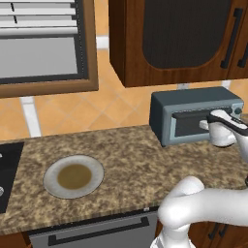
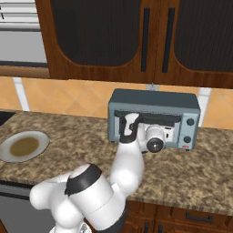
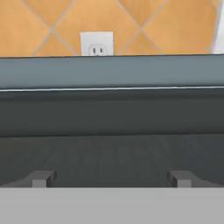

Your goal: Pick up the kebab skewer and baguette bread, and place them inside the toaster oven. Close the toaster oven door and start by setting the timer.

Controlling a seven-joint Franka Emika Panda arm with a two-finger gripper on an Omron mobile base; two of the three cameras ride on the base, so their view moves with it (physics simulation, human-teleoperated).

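The toaster oven (image 1: 193, 101) is a blue-grey box at the back right of the granite counter, also seen from the other side (image 2: 154, 99). Its small knobs (image 2: 189, 122) run down the right edge. The toaster oven door (image 1: 191, 123) stands upright against the oven front, dark bar handle (image 2: 150, 116) along its top. My gripper (image 1: 207, 124) hovers right in front of the door, just below the handle, jaws wide open and empty. In the hand view the gripper (image 3: 111, 179) faces the dark glass (image 3: 112, 153) at close range. The kebab skewer and baguette bread are out of view.
A grey plate (image 1: 73, 176) with a brown centre lies on the counter left of the oven. A dark stove (image 1: 7, 179) sits at the far left. Wooden wall cabinets (image 1: 174, 38) hang above the oven. A wall outlet (image 3: 96, 44) is behind it.
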